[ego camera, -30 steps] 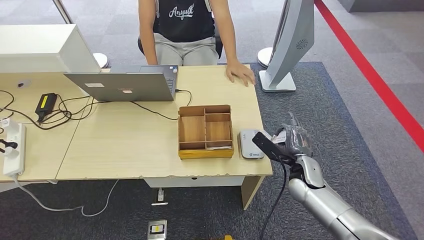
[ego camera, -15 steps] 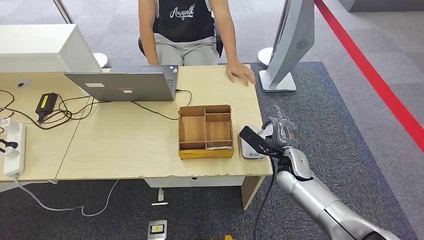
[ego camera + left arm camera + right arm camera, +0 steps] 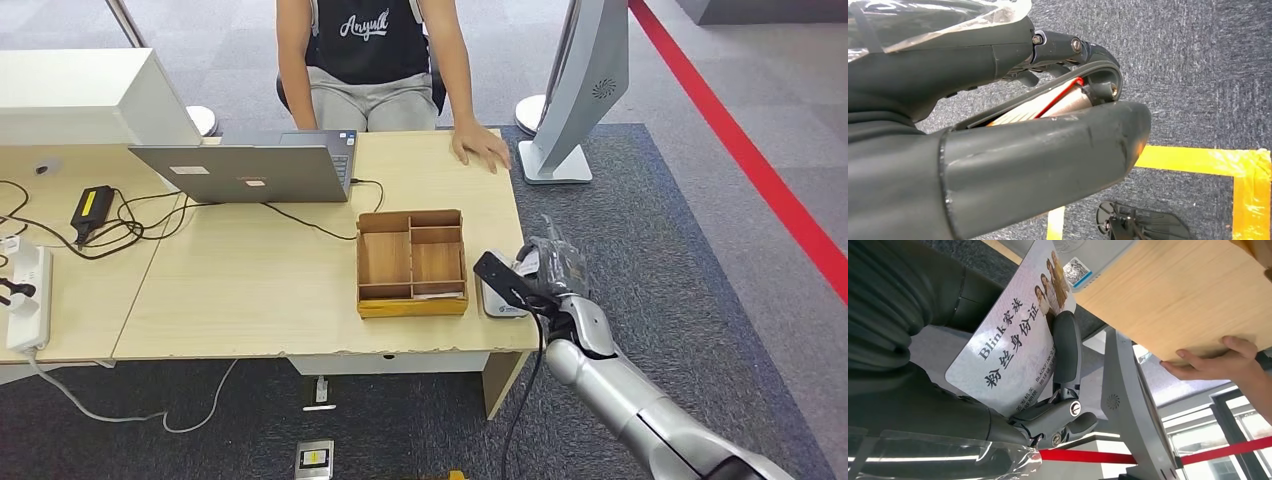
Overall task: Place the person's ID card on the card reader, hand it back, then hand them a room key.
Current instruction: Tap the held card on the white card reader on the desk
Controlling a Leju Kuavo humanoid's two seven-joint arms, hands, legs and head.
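My right hand (image 3: 556, 266) pinches the person's ID card (image 3: 1008, 350), a white card with printed characters and a small photo, a dark finger (image 3: 1066, 350) lying across its face. The hand hovers at the table's right edge, with the card (image 3: 527, 265) just over the far right side of the white card reader (image 3: 495, 292); whether they touch I cannot tell. In the right wrist view the reader (image 3: 1083, 260) lies right beyond the card. My left hand (image 3: 998, 150) hangs over the carpet, fingers loosely curved, holding nothing.
A wooden compartment tray (image 3: 411, 262) stands just left of the reader. The person sits across the table (image 3: 250, 290), a hand (image 3: 480, 145) resting on its far right corner. A laptop (image 3: 245, 170), cables and a power strip (image 3: 28, 300) lie to the left; a white stand (image 3: 575, 90) rises right of the table.
My right hand has carried the ID card leftward from beside the table to over the card reader's edge. The person's hand has stayed put.
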